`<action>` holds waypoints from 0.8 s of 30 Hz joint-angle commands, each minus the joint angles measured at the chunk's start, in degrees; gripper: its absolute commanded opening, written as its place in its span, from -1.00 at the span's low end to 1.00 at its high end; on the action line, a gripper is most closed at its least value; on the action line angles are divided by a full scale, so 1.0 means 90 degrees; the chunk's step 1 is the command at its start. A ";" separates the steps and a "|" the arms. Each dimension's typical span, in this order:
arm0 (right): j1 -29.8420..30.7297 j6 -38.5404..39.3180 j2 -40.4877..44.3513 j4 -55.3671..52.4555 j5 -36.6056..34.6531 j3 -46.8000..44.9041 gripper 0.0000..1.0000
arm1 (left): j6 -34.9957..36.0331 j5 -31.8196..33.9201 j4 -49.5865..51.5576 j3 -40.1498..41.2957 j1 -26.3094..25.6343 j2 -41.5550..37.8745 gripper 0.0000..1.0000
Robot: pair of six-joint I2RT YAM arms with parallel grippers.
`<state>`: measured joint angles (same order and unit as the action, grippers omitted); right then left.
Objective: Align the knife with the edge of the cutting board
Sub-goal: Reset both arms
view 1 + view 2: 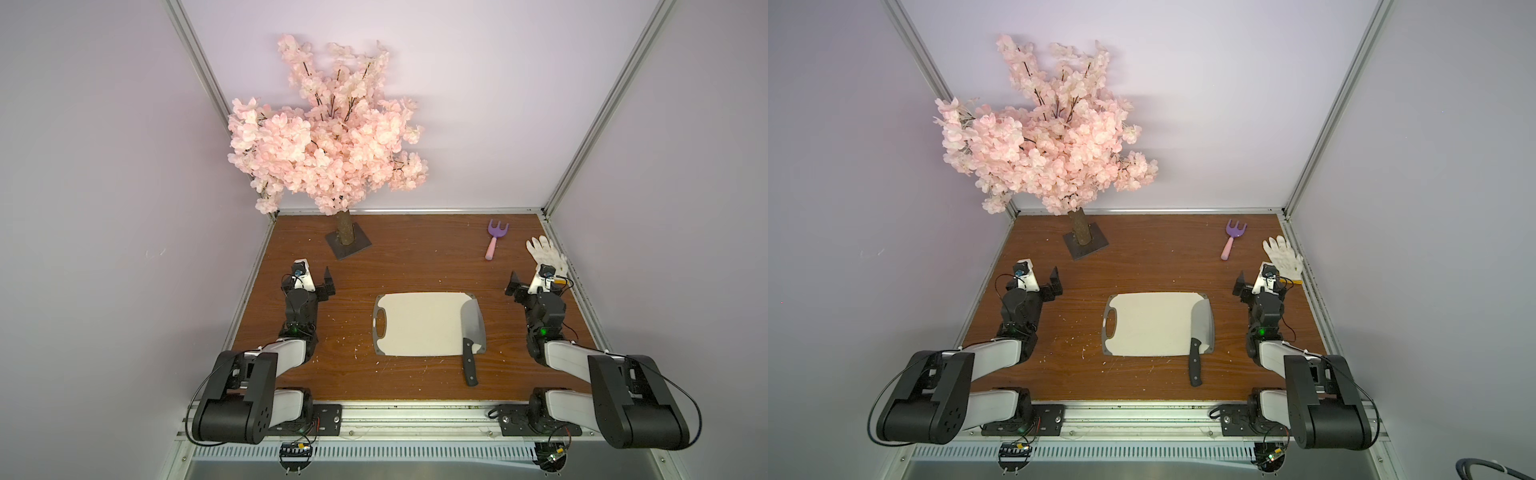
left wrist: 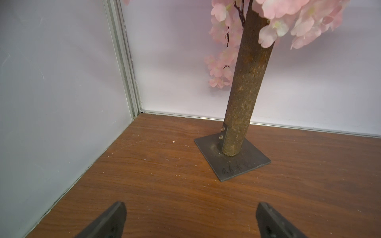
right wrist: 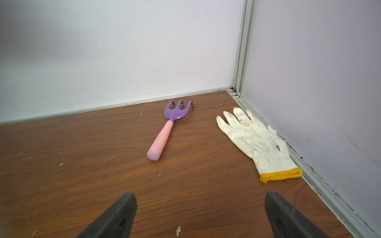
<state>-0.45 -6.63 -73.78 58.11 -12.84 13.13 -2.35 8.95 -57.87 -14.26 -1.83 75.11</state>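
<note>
Over by the table's left edge the left gripper (image 1: 329, 283) hangs with its jaws spread wide and nothing between them. The blossom tree (image 1: 328, 137) stands just beyond it toward the far-left corner, so a high swing from here risks brushing the low branches.

Centre table, the cutting board (image 1: 415, 324) lies flat with its handle hole to the left. Nothing pins it, so any shove on the knife could skate the whole board across the wood.

The knife (image 1: 471, 337) lies on the board's right end, its blade close along the short right rim and its black handle overhanging the near rim onto the table. It looks a touch off parallel, though from this height I can't be sure. The handle is the sensible grab, but it sits low: jaws coming down could clip the rim or pivot the blade further askew.

Further right, the toy fork (image 1: 494, 239) rests near the far edge, well clear. The right gripper (image 1: 512, 284), by the right edge, is also wide open and empty, and it looks like the nearer arm for the job. The white glove (image 1: 544, 253) lies just beyond it toward the far-right corner, where a careless lift-off could snag it
</note>
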 commanded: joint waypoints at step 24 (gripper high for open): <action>0.0455 0.0627 -0.1577 0.1940 0.0070 -0.0120 0.99 | 0.0126 -0.0492 -0.1491 0.0115 0.0096 0.1465 0.98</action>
<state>3.68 -1.85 -88.44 74.43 -11.38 11.49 -1.41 4.32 -69.95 -12.25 -1.78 87.92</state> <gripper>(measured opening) 0.993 0.990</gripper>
